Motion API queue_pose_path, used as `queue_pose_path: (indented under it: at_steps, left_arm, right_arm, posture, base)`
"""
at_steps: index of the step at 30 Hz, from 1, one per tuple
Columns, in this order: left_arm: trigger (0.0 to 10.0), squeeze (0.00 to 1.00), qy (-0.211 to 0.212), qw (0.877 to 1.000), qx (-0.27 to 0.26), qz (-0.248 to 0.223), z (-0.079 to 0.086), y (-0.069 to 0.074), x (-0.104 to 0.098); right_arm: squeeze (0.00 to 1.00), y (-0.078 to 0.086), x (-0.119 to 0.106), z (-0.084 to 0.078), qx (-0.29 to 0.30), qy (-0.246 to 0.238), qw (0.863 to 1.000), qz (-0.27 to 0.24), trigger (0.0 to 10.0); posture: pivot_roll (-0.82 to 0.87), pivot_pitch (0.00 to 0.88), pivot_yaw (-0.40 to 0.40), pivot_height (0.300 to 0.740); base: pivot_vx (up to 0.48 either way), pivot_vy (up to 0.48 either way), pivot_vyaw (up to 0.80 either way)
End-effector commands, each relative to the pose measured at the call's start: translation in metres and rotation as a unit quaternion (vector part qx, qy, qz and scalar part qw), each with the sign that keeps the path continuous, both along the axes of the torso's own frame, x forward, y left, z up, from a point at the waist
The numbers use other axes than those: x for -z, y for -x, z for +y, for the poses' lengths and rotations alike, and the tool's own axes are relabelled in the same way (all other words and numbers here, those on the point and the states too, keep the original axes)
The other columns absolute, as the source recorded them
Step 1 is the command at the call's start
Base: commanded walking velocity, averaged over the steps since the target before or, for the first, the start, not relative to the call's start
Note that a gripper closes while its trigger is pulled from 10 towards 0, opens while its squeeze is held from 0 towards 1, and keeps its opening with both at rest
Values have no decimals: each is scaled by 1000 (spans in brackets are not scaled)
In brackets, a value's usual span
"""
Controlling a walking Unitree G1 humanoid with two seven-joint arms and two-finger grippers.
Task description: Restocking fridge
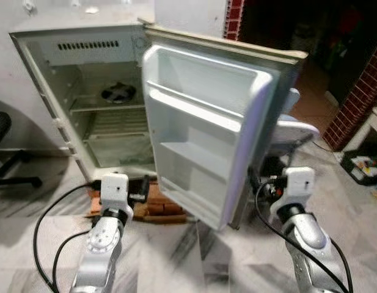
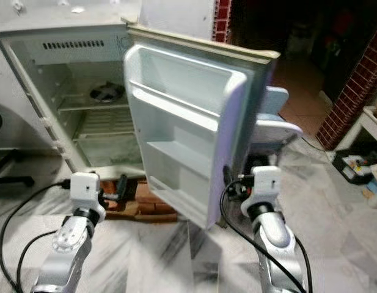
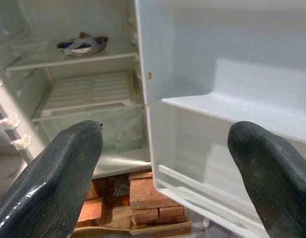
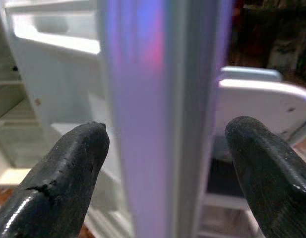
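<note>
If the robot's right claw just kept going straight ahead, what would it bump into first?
Most likely the free edge of the open fridge door: it stands right between the open fingers of the right gripper, closer than the white chair behind it. How near is hard to judge.

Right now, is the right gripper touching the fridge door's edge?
Apart. In the right wrist view the right gripper is open, its fingers either side of the fridge door edge, with clear gaps showing.

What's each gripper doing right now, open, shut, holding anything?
Left gripper: open, holding nothing, aimed at the fridge door and the open fridge.
Right gripper: open, holding nothing, fingers either side of the door's edge.
</note>
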State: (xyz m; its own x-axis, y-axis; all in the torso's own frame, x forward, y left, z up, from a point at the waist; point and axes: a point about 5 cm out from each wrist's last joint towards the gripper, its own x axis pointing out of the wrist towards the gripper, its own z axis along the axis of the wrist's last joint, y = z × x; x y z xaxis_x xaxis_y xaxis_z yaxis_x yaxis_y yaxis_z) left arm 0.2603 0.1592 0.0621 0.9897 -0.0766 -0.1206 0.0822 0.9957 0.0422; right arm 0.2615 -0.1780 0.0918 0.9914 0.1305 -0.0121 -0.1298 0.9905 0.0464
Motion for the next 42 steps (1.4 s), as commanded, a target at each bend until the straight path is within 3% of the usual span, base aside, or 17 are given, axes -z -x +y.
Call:
queue_pose_path:
  at_steps: [1,8,12,29,36,42]
  left_arm:
    - [10000,0,-12,1000,-16,0,10,0,0]
    - [10000,0,-13,1000,-15,-3,12,0,0]
    - [10000,0,-16,1000,-8,-6,11,0,0]
    - [10000,0,-16,1000,-6,-5,12,1,2]
    - [10000,0,-12,1000,-16,-1,13,1,4]
    - [10000,0,-8,1000,-25,17,12,12,12]
  right_arm:
    - [0,-3,-4,9,-12,0,1000,-11,10000]
    - [0,-5,-4,10,-10,-2,1000,-12,10000]
    - [0,-5,-2,8,-3,-7,1000,-8,10000]
    - [0,-6,-4,9,-4,-7,1000,-13,10000]
    - [0,-6,-3,8,-7,-3,1000,-13,10000]
    - [0,-11,-8,10,-13,11,999,-28,10000]
  posture:
    - [0,0,18,740]
    - [1,0,20,740]
    - [0,0,20,740]
    - [-3,0,21,740]
    - [0,0,18,740]
    - [11,0,15,740]
  base:
    - [0,0,763]
    - [0,0,711]
    - [0,0,0]
    - [240,-374,0]
    - [0,0,0]
    - [0,0,667]
